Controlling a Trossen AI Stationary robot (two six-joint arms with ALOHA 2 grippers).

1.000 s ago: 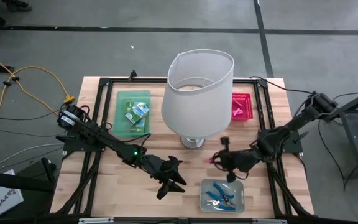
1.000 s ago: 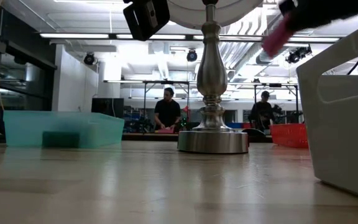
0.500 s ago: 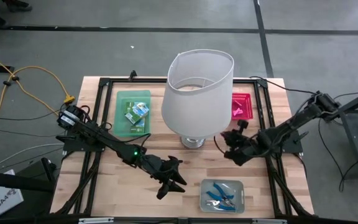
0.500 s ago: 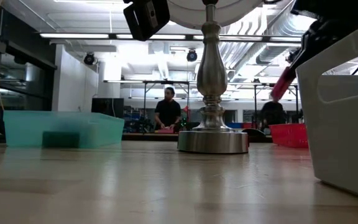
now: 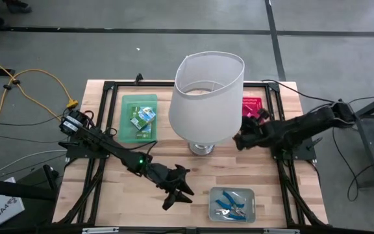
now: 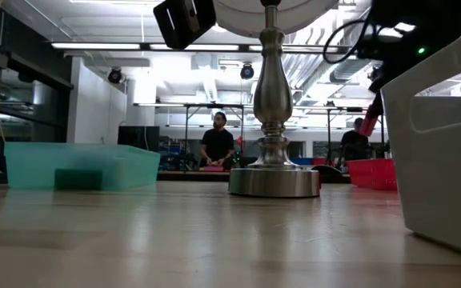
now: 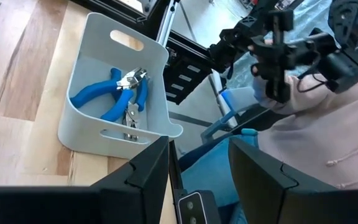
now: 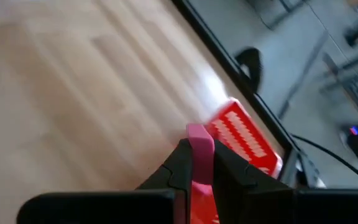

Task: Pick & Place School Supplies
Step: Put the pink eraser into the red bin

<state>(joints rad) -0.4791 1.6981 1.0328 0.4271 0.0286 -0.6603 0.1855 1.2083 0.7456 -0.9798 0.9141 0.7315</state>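
Your right gripper is clamped on a small pink eraser block, its fingers pressed against both flat sides so the block stands up between them. From above, that gripper is raised over the desk, just beside the lampshade and close to the red tray at the far right of the desk. In the low view the pink block hangs in the air above the red tray, not touching it.

Your left gripper waits near the front of the desk, its fingers spread apart with nothing between them. Its wrist camera looks past the two dark fingers at the grey tray, where blue-handled pliers lie inside. From above, that grey tray sits at the front of the desk, right of the left gripper.

The green tray at the far left holds small printed boxes. The lamp's metal base stands in the middle of the desk.
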